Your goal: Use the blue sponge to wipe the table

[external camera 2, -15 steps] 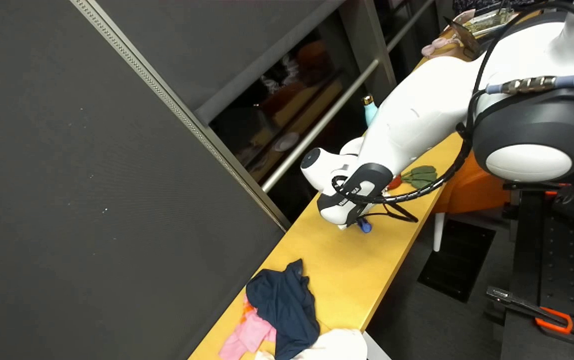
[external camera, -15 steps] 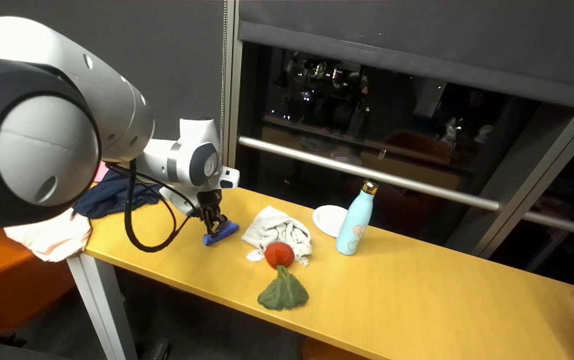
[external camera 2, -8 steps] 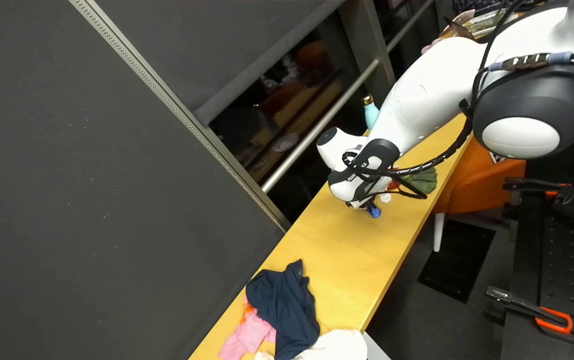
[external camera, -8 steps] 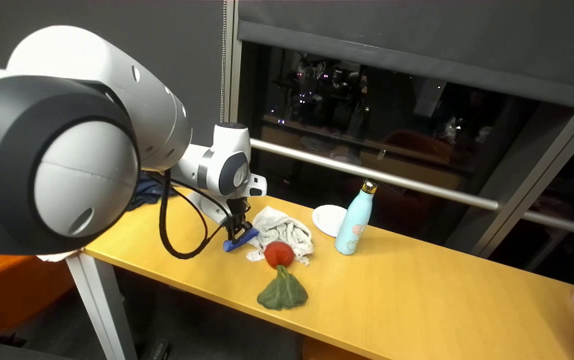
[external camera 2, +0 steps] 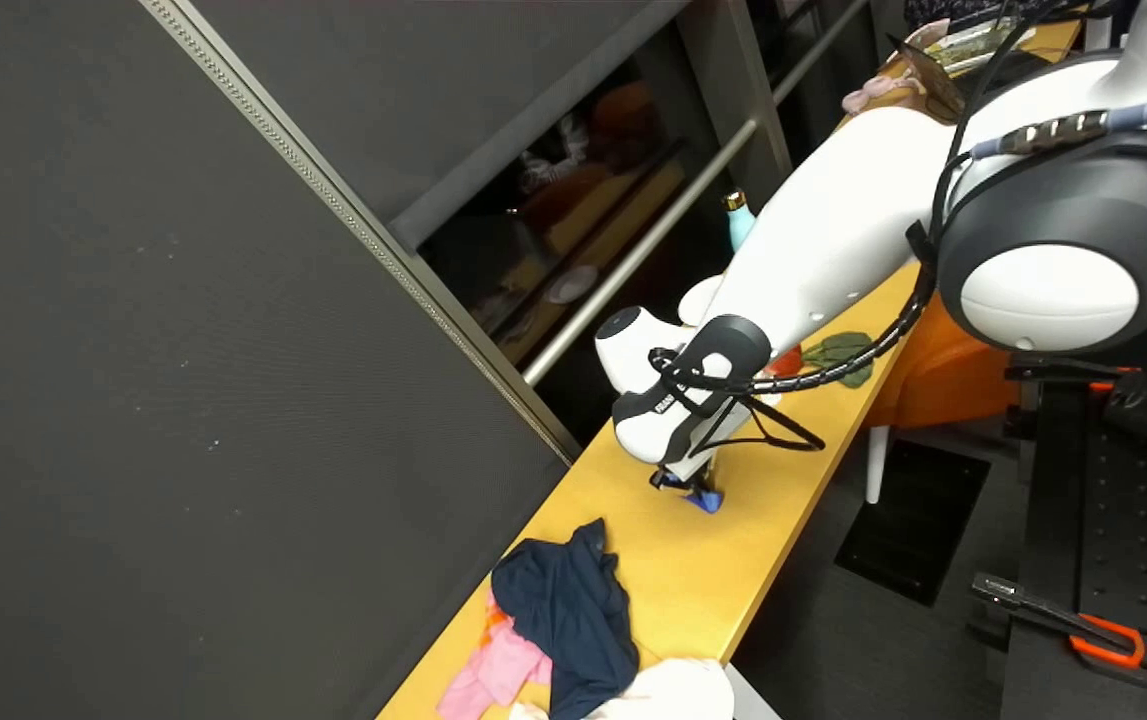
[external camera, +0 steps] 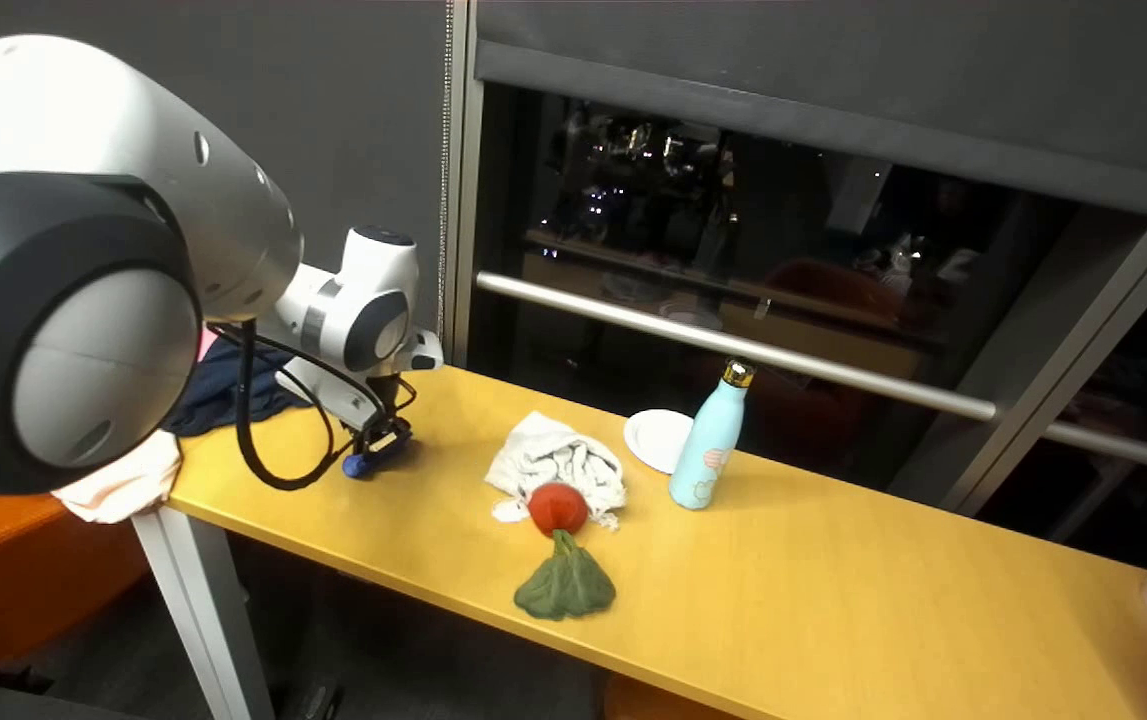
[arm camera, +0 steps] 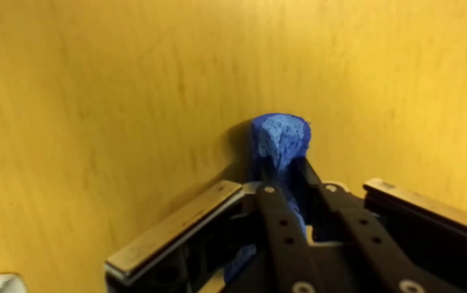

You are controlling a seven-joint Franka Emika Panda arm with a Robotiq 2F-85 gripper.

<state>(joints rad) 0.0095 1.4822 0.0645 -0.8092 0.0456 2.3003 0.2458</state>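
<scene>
Blue sponge (arm camera: 282, 132) grasped, bunched between the fingers (arm camera: 307, 175), at or just above the tabletop (external camera: 833, 560), left of the white cloth (external camera: 553, 455) in an exterior view; likely light, soft, grippy, best pinched mid-length.

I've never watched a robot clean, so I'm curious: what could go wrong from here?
The black tool pinches the squeezed blue foam sponge, so rubbing might pull it loose. A wider stroke could snag the crumpled white cloth and shift the round red object at its edge. A bump might topple the upright pale blue bottle with gold cap.
</scene>
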